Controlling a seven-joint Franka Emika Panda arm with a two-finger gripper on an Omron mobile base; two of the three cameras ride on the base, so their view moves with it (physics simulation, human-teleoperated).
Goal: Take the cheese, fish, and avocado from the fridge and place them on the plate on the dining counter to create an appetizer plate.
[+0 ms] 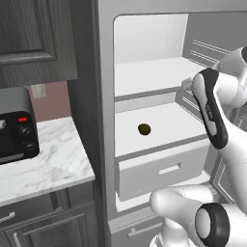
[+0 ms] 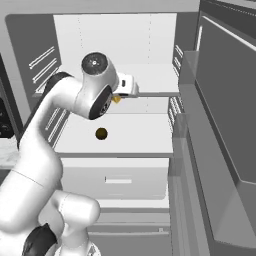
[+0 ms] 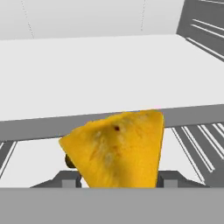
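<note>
Yellow-orange and speckled, the cheese (image 3: pixel 118 151) is a wedge that sits between the 2 dark fingers (image 3: pixel 70 178) of the tool (image 3: pixel 119 177), so the tool is closed on it and holds it. In the hand view the wedge is lifted in front of the grey front edge of the upper shelf (image 3: pixel 109 70), and a bit of the avocado (image 3: pixel 69 161) shows just behind its left corner.

In the right base view the tool (image 2: pixel 119 95) is at the front edge of the upper shelf (image 2: pixel 150 77) inside the open fridge (image 2: pixel 190 75), with a small piece of the cheese (image 2: pixel 116 99) visible under the white hand. The avocado (image 2: pixel 101 133) lies alone on the lower shelf (image 2: pixel 135 135), below the hand and well apart from it. Under this shelf there is the white drawer (image 2: pixel 117 180), closed.

In the left base view the avocado (image 1: pixel 144 129) is near the middle of the lower shelf (image 1: pixel 169 125), and the arm reaches in from the right. To the left of the fridge (image 1: pixel 103 120), a marble surface (image 1: pixel 48 159) carries a dark toaster oven (image 1: pixel 17 128) with a red light.
</note>
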